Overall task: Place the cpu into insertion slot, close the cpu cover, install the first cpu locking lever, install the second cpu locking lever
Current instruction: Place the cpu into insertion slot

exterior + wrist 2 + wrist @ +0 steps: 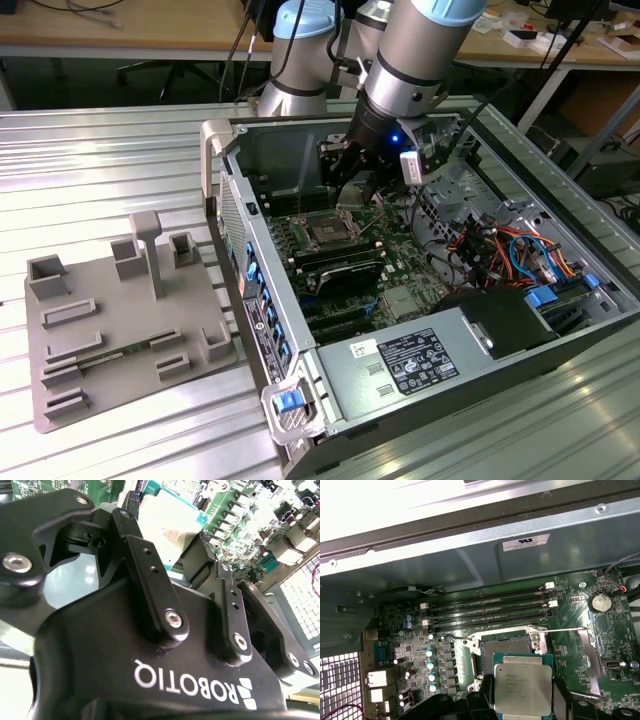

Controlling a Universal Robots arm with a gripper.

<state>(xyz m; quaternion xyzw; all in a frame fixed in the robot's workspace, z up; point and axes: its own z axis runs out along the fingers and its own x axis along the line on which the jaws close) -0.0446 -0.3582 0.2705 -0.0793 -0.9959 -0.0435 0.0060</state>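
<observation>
- Currently the cpu is hanging just above the insertion slot, not yet seated.
- It is probably handling as light, stiff and fragile underneath, so gripping by the edges is suiting it.
- The fingers of the gripper are pinching its opposite edges.

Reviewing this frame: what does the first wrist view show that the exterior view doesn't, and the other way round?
First wrist view: the cpu gripped between the fingers, not yet seated, and the cpu cover flipped open beside the insertion slot. Exterior view: the arm, its gripper inside the computer case, and a grey fixture on the exterior view's left. Both: the insertion slot, its dark centre uncovered, and the green motherboard.
</observation>
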